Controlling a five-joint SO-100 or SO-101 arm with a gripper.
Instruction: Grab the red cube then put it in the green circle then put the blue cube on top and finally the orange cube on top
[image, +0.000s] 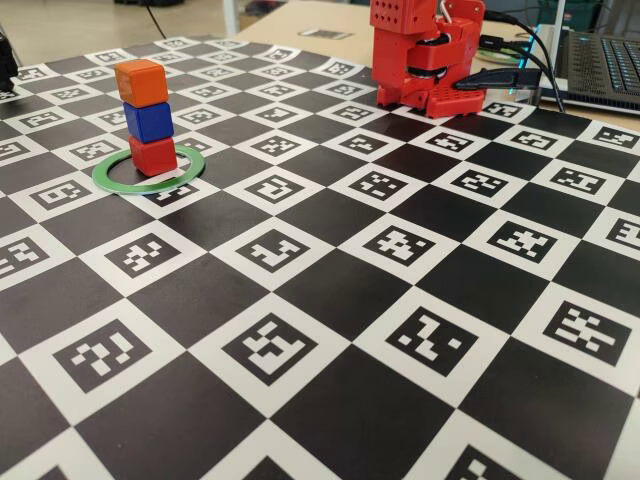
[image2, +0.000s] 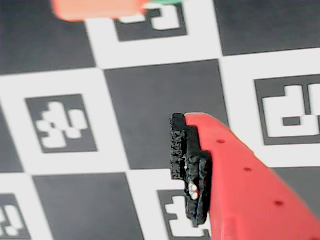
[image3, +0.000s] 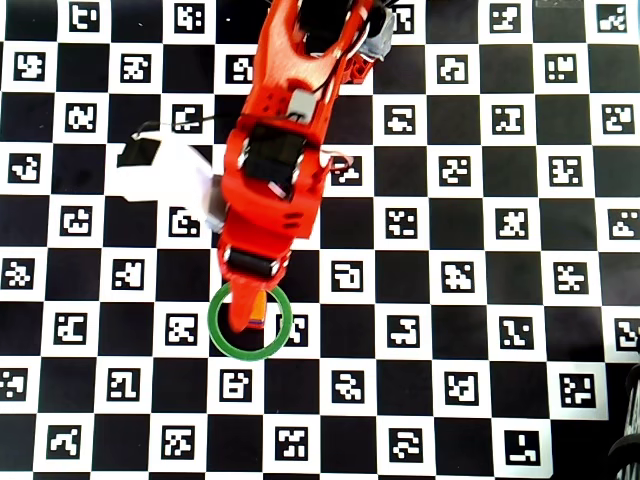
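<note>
Inside the green circle (image: 150, 183), cubes (unlabelled) stacked.

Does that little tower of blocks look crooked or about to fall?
Slightly crooked. In the fixed view the orange cube, blue cube and red cube are each twisted a little differently, and the stack sits toward the back of the green circle, not centred. Nothing has fallen.

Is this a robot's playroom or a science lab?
Probably a lab or workshop desk. The table is covered by a checkered mat printed with square code markers for cameras, a red robot arm stands on it, and a laptop with cables sits behind.
</note>
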